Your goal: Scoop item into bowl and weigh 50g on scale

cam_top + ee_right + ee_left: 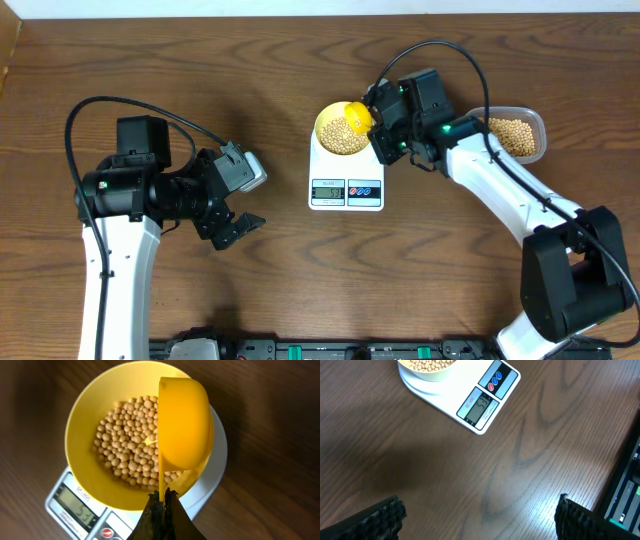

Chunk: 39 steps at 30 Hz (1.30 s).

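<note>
right gripper (162, 497) pinched tight on scoop (182, 425) handle, scoop tipped over right rim of bowl (85, 415). beans (127, 445) heaped in bowl, bowl sat on scale (345, 190); more in tub (515, 135) far right. left gripper (238, 228) spread wide over table (250, 300), well apart at left. tip slow, few at a time, eyes on display (481, 409); digits clear enough to read. if over, prob. lift some back out.
</note>
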Motion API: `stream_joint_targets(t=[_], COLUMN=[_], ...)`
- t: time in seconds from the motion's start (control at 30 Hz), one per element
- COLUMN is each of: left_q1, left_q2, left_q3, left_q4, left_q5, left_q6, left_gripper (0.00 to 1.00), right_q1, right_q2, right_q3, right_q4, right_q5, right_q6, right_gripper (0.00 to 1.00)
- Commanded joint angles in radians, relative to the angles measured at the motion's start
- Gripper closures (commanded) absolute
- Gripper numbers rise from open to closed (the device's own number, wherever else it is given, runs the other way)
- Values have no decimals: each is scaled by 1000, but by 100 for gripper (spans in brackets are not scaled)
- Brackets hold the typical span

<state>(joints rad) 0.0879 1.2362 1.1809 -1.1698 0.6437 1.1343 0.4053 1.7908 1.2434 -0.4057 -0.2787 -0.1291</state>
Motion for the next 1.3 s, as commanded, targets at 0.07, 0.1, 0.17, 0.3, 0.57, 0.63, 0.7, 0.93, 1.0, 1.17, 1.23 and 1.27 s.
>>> stream_joint_targets(t=[0.07, 0.1, 0.17, 0.3, 0.57, 0.63, 0.7, 0.93, 1.0, 1.17, 1.23, 1.27], left_q1=[-2, -2, -2, -2, -2, -2, -2, -2, -2, -2, -2, -2], left_q2=[-3, -3, -3, -3, -3, -3, -3, -3, -3, -3, -3, -3], left_q3=[-8, -8, -8, -8, -8, -8, -8, -8, -8, -8, -8, -8], left_q4=[-3, -3, -3, -3, -3, -3, -3, -3, -3, -3, -3, -3], left_q5=[-5, -5, -5, -5, -5, -5, -5, -5, -5, -5, -5, -5], left_q6=[17, 17, 17, 17, 17, 17, 17, 17, 17, 17, 17, 17], left_gripper=[2, 2, 2, 2, 2, 2, 2, 2, 2, 2, 2, 2], right_q1=[41, 48, 63, 79, 72, 56, 36, -31, -47, -90, -113, -123], right_q2=[11, 11, 11, 11, 9, 8, 8, 8, 8, 8, 8, 8], right_q3=[19, 19, 19, 19, 23, 32, 42, 58, 58, 58, 58, 58], right_q4=[-16, -18, -25, -40, -51, -51, -51, -52, -51, -51, -51, -51], right_q5=[110, 125, 147, 144, 32, -29, -99, -262, -287, -445, -514, -540], right_q6=[-137, -152, -184, -209, -164, -127, -106, 6, 32, 74, 90, 92], right_gripper=[99, 99, 99, 99, 99, 99, 99, 99, 99, 99, 99, 99])
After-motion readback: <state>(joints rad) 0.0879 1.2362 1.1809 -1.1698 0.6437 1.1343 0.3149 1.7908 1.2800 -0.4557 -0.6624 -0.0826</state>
